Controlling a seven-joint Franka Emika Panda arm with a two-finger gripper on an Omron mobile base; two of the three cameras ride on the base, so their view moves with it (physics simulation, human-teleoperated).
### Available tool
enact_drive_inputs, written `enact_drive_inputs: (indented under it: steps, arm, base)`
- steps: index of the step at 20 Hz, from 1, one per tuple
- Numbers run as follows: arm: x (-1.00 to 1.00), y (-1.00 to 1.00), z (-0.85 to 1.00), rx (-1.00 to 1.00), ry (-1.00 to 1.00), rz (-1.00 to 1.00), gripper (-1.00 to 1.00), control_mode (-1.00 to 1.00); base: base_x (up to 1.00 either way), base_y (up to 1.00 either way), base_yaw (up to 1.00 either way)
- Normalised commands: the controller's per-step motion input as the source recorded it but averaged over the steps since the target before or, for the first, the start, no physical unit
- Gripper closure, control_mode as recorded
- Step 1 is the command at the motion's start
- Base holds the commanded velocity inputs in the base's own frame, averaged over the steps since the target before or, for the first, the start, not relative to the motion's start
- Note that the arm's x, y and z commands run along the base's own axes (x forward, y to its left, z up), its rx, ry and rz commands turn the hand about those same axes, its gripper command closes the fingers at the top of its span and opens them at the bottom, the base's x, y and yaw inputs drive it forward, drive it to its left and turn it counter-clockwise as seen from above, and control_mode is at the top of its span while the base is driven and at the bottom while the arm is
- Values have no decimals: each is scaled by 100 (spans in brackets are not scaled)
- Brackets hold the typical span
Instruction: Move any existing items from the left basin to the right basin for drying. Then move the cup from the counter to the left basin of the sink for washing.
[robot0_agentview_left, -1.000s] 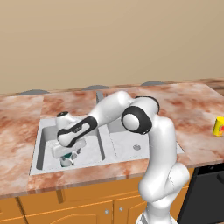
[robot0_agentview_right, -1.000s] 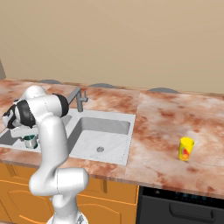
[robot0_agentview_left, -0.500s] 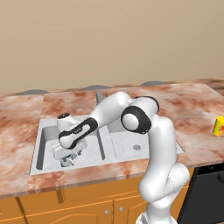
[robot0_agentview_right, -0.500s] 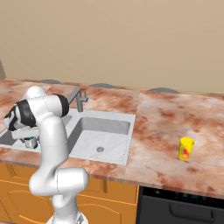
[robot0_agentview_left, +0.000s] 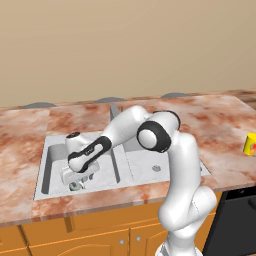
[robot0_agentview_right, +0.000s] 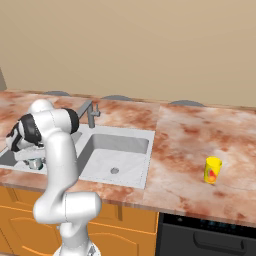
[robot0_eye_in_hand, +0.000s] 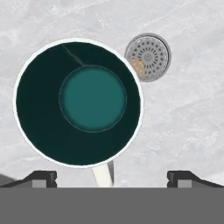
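The silvery-white mug (robot0_eye_in_hand: 78, 103) with a dark teal inside stands upright on the floor of the left basin (robot0_agentview_left: 54, 156), next to the round drain (robot0_eye_in_hand: 148, 57). In the hand view I look straight down into it, and its small handle (robot0_eye_in_hand: 103, 175) points toward the fingers. My gripper (robot0_eye_in_hand: 113, 178) hangs open just above the mug, its fingertips (robot0_eye_in_hand: 41, 177) spread wide. The left base view shows the gripper (robot0_agentview_left: 75, 181) low in the left basin over the mug (robot0_agentview_left: 75, 186). The yellow cup (robot0_agentview_right: 213, 170) stands on the counter (robot0_agentview_right: 185, 150) far to the right. The right basin (robot0_agentview_right: 120, 150) holds nothing.
The grey faucet (robot0_agentview_right: 89, 111) rises behind the sink's central divider (robot0_agentview_left: 116, 157). My arm reaches across the divider from the right. A dark appliance front (robot0_agentview_right: 210, 235) sits below the counter at the right. The yellow cup (robot0_agentview_left: 249, 144) is near the right edge.
The hand has sunk lower into the left basin, closer to the mug. Its jaws have stayed open, and the mug and yellow cup have not moved.
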Motion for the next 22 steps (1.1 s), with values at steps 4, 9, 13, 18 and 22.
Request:
enact_drive_inputs:
  steps: [4, 9, 13, 18, 22]
  arm:
    - [0, 0, -14, 0, 0, 0, -100, -100]
    - [0, 0, -12, 0, 0, 0, -100, -100]
    - [0, 0, -8, 0, 0, 0, -100, -100]
    - [0, 0, -9, 0, 0, 0, -100, -100]
    - [0, 0, -9, 0, 0, 0, -100, -100]
  base:
    - [0, 0, 0]
    - [0, 0, 0]
    - [0, 0, 0]
    - [0, 0, 0]
    - [0, 0, 0]
